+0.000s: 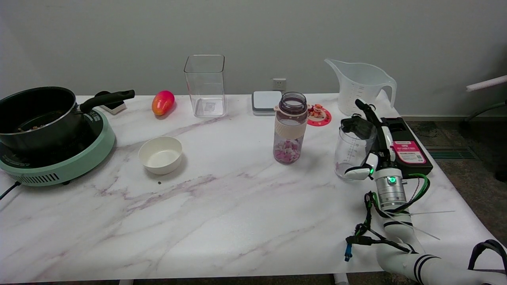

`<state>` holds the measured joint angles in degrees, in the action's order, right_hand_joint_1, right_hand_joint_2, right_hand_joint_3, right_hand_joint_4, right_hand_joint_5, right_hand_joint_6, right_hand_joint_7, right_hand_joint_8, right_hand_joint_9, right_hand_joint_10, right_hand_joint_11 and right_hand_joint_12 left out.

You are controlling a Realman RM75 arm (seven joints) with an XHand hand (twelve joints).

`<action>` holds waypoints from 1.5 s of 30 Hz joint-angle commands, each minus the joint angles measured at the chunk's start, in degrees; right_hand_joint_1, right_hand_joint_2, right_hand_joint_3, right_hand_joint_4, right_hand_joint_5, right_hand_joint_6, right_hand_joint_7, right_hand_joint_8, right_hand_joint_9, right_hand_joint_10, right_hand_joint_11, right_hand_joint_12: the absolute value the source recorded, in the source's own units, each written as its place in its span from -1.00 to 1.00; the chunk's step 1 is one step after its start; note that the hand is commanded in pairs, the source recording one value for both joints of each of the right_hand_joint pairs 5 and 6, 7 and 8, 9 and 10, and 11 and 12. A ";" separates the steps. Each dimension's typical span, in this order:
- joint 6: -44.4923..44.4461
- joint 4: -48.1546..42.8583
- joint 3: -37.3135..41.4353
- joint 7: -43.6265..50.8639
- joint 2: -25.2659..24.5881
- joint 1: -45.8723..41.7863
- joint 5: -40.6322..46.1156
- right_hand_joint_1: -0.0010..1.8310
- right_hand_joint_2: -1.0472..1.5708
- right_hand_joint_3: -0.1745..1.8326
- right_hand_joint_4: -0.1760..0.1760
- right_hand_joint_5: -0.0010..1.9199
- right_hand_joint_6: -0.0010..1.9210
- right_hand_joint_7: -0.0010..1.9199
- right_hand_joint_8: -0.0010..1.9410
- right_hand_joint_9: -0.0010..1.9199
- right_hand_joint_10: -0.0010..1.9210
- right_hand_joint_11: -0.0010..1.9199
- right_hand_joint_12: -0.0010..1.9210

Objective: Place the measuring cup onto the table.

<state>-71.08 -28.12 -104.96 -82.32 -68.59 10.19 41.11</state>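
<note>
The right arm [400, 237] is reaching in over the tabletop's [222, 213] near right corner, cables looping beside its wrist. Its hand [370, 136] is grasping the clear measuring cup [350, 152], fingers [358, 124] hooking over the rim and one white-tipped finger wrapping the base. The cup is sitting upright near the right edge, seemingly empty, with graduation marks too small to read; whether its base is touching the surface is unclear.

Just behind the hand, a black device [408, 148] is lying at the right edge, carrying a pink label with unreadable writing. A large clear pitcher [362, 87] is standing at the far right corner, empty.

Left of the cup, a lidless water bottle [291, 128] is holding pink and white pieces. Behind it are lying a red coaster [319, 114] and a small scale [266, 102]. Along the far edge, an empty clear square container [205, 85] and a mango [162, 102] are resting. A white bowl [160, 154] is sitting empty toward the left, and a black pot [37, 114] with some bits inside is resting on a green induction cooker [59, 160] at the left edge.
</note>
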 commanded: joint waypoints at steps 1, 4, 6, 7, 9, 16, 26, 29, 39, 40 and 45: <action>3.38 -3.30 -0.14 -0.40 4.16 -1.57 -2.89 0.42 -0.94 0.00 0.00 -0.70 -0.70 -0.27 -0.28 -0.33 -0.33 -0.26 -0.26; 6.60 -6.68 0.19 0.00 7.15 -3.46 -2.96 0.42 -0.94 -0.04 0.00 -0.69 -0.69 -0.36 -0.37 -0.40 -0.40 -0.31 -0.31; 7.22 -7.23 0.37 0.00 8.28 -4.12 -2.58 0.39 -0.94 -0.06 0.00 -0.71 -0.71 -0.40 -0.41 -0.45 -0.45 -0.34 -0.34; 6.98 -6.99 0.55 -0.02 8.55 -4.33 -2.31 0.39 -0.94 -0.06 0.00 -0.72 -0.72 -0.42 -0.42 -0.48 -0.48 -0.35 -0.35; 6.68 -6.45 2.11 -0.40 8.60 -5.07 -2.06 0.38 -0.94 -0.08 0.00 -0.73 -0.73 -0.43 -0.44 -0.50 -0.50 -0.36 -0.36; 5.45 -6.53 14.44 -0.40 7.38 -10.40 -1.59 0.38 -0.96 -0.10 0.00 -0.81 -0.81 -0.46 -0.46 -0.52 -0.52 -0.39 -0.39; 2.79 -6.58 25.45 -0.80 7.28 -12.62 -1.53 0.38 -0.93 -0.09 0.00 -0.83 -0.83 -0.49 -0.49 -0.53 -0.53 -0.37 -0.37; 2.69 -8.99 27.69 -1.68 7.57 -12.62 -1.53 0.39 -0.92 -0.09 0.00 -0.83 -0.83 -0.49 -0.50 -0.53 -0.53 -0.38 -0.38; -3.07 -21.87 25.40 -1.12 7.41 -12.70 16.45 0.36 -0.60 0.08 0.00 -0.71 -0.71 -0.40 -0.41 -0.52 -0.52 -0.37 -0.37; -3.22 -22.70 24.71 -1.12 7.43 -12.70 18.97 0.36 -0.53 0.09 0.00 -0.67 -0.67 -0.40 -0.40 -0.51 -0.51 -0.37 -0.37; -0.14 -23.21 24.79 -1.12 8.05 -12.70 19.81 0.38 -0.41 0.15 0.00 -0.57 -0.57 -0.37 -0.38 -0.43 -0.43 -0.34 -0.34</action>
<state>-69.73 -41.07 -81.36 -83.31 -61.39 -1.22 45.90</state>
